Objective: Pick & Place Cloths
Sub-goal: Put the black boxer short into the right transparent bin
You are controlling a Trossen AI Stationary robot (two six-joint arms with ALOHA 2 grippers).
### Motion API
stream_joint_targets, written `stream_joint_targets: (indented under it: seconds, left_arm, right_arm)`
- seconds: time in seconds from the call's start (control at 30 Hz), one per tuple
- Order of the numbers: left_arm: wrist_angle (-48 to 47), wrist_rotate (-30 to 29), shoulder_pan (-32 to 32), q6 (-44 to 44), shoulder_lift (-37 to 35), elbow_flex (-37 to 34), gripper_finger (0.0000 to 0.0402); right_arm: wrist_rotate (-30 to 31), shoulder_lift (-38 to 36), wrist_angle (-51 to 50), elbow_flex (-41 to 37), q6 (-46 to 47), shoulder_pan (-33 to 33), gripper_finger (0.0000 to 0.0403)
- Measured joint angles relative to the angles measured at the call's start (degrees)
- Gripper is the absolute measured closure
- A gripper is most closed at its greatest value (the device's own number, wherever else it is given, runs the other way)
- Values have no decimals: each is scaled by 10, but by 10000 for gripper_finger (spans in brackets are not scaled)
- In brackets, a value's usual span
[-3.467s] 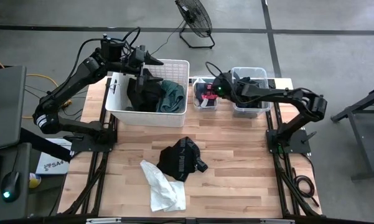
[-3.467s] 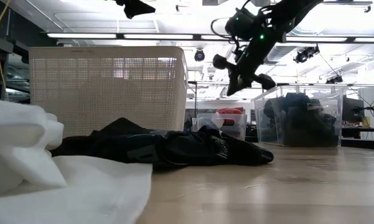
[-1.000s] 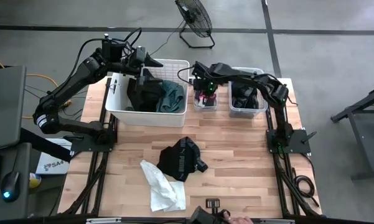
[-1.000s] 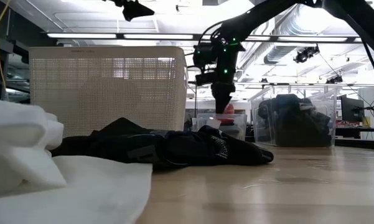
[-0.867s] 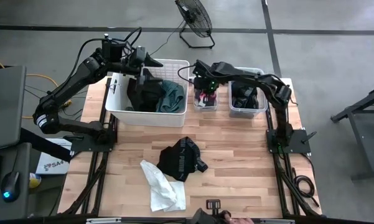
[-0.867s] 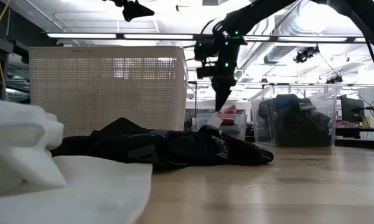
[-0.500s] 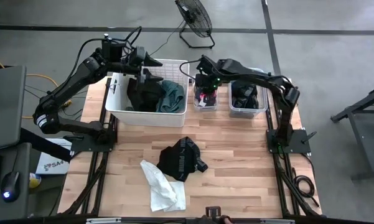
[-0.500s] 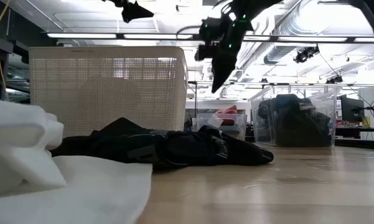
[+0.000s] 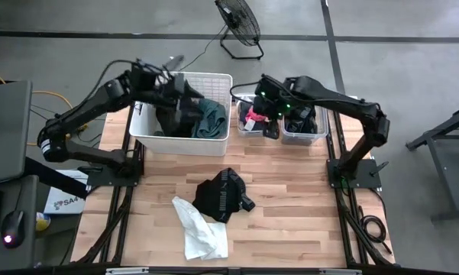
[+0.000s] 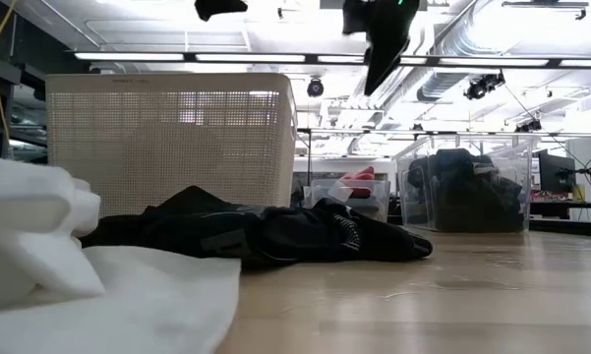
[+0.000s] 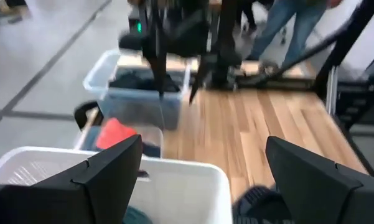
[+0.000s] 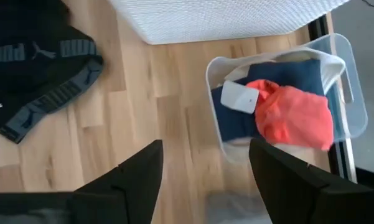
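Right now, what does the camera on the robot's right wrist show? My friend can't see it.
The right gripper hangs open and empty over the wooden table. Below sits a small clear tub holding a red-pink cloth on a navy one. A black cloth lies nearby, beside the white basket.

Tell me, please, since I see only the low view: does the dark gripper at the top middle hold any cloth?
Observer: No. The right wrist view shows the right gripper open and empty. The red-pink cloth lies in the small clear tub.
Operator: What is inside the white basket? I see only its wall.
Observer: A black cloth and a teal-green cloth beside it.
Operator: And the left gripper?
Observer: It hangs over the basket, open, with nothing between its fingers.
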Motion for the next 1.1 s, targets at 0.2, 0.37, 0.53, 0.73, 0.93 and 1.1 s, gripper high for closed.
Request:
stream_joint_targets:
  seconds: [0.2, 0.37, 0.53, 0.73, 0.93, 1.1]
  left_arm:
    - [-37, -120, -122, -27, 3, 0, 65]
    - [-68, -202, -217, -77, 10, 0, 65]
    - [-110, -260, -292, -118, 33, -1, 65]
    - [-135, -264, -351, -152, 63, -18, 65]
    - [-128, -244, -404, -186, 75, -85, 65]
    - [-81, -236, -454, -207, 75, -144, 65]
  right_arm:
    - [29, -39, -38, 0, 47, 49, 173]
    - [44, -55, -51, 0, 77, 89, 175]
    - [55, -56, -59, 0, 133, 140, 176]
    - [110, -56, -86, 0, 247, 218, 176]
    - [156, -56, -89, 0, 389, 300, 176]
    - [193, -52, -78, 0, 524, 363, 176]
